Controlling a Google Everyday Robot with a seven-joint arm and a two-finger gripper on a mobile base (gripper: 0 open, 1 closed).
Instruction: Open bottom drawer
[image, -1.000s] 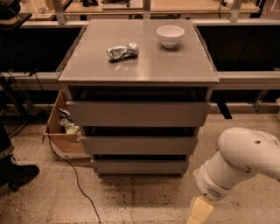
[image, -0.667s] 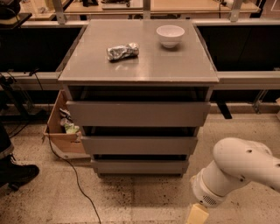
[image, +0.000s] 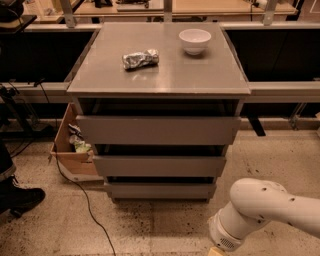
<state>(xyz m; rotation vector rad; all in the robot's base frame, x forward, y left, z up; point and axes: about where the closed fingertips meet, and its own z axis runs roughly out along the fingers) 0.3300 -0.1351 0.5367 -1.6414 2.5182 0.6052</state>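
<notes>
The bottom drawer (image: 160, 190) sits at the foot of the grey cabinet (image: 159, 75), just above the floor, under the middle drawer front (image: 159, 166) and the tall top drawer front (image: 157, 130). It appears shut or nearly so.

Its front is a plain, flat, rigid grey panel with no handle. It looks smooth and probably slippery, so a pinch on the face would likely fail. The dark gap along its upper edge seems the best place to hook behind and pull straight out. It should slide stiffly on its runners rather than flex, and its weight depends on contents that cannot be seen.

The hand (image: 216, 251) shows only as a tan tip at the lower edge of the view, below the white arm (image: 260, 207), right of the cabinet's front right corner and apart from the drawer. Whether it is open or closed cannot be told.

A white bowl (image: 195, 40) and a crumpled foil packet (image: 140, 59) rest on the cabinet top, well clear. A cardboard box (image: 65, 150) stands against the cabinet's left side, and a black cable (image: 85, 200) trails across the floor near the front left corner. The floor directly before the drawer looks free.
</notes>
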